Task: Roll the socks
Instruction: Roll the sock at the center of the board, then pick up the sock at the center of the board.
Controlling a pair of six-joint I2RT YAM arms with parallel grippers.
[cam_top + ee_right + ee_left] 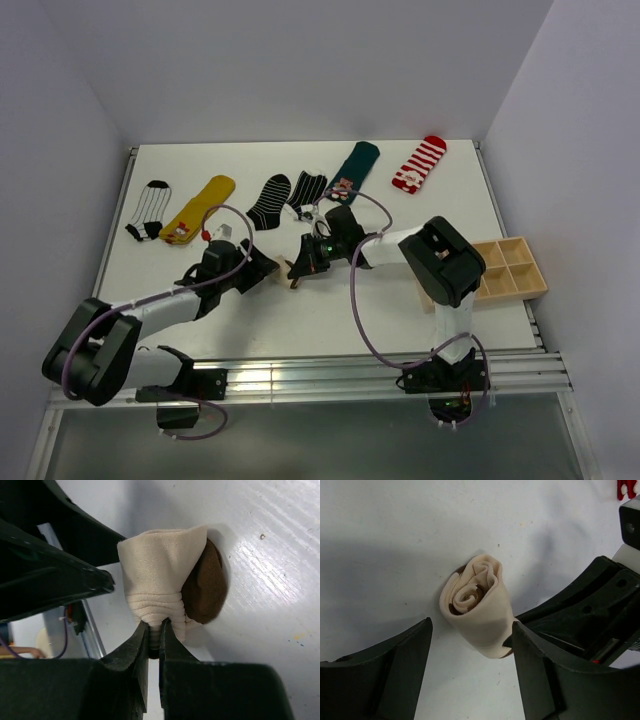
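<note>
The left hand (471, 630) was released. Its fingers stood spread on either side of the rolled sock (477, 610), and one of them seemed to brush the roll's lower flank while the other stood apart. The roll lay near the middle of the surface (250, 160), between the two hands. Cream fabric was wound in a spiral, with brown showing at its core and at one end.

It looked light, soft and springy, the sort of bundle that would probably loosen if let go. The safest hold was likely across the thick body of the roll, pressing all the layers together, rather than on a loose outer edge.

The right hand (155, 626) was clenched on a gathered fold of the cream fabric at the roll's end.

The surface was white, smooth and faintly glossy, so the roll would likely slide when pushed. Along its far side lay a row of loose socks, from left to right:
- a black-and-white striped sock (150, 208)
- a yellow sock (200, 208)
- two dark socks (270, 200)
- a teal sock (355, 165)
- a red-and-white striped sock (420, 163)

A wooden tray (505, 270) with compartments sat at the right edge. Plain pale walls (300, 60) closed in the left, back and right.
</note>
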